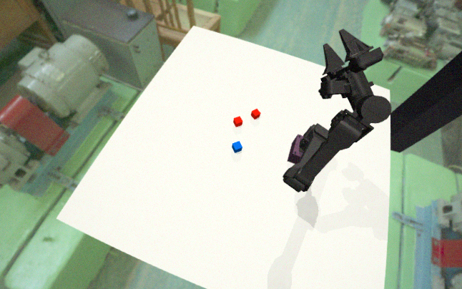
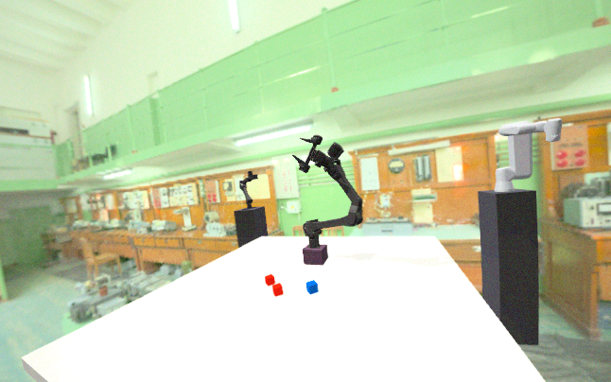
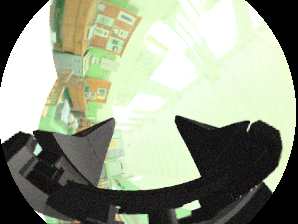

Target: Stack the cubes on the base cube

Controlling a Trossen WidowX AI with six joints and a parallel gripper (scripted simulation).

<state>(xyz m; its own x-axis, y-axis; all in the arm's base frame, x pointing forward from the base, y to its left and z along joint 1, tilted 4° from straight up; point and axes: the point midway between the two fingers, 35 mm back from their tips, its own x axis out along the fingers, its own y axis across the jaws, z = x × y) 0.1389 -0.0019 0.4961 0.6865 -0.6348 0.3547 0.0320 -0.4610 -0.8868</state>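
Across the middle of the top view lies the white table [image 1: 179, 200], bearing everything. At right of frame the arm [image 1: 322, 154] rears up from its purple mount [image 1: 295, 149], folded high, apparently parked away from the work. Its gripper [image 1: 340, 48] points upward at upper right, fingers spread wide on nothing; the wrist view shows only hall between them. Near centre sit two red cubes [image 1: 237, 121] [image 1: 255, 114], close but apart, with the blue cube [image 1: 237, 146] just below, unstacked; which one is the base I cannot tell.

Matt white table [image 1: 179, 200], smooth red cubes [image 1: 237, 121], matt black arm [image 1: 322, 150]
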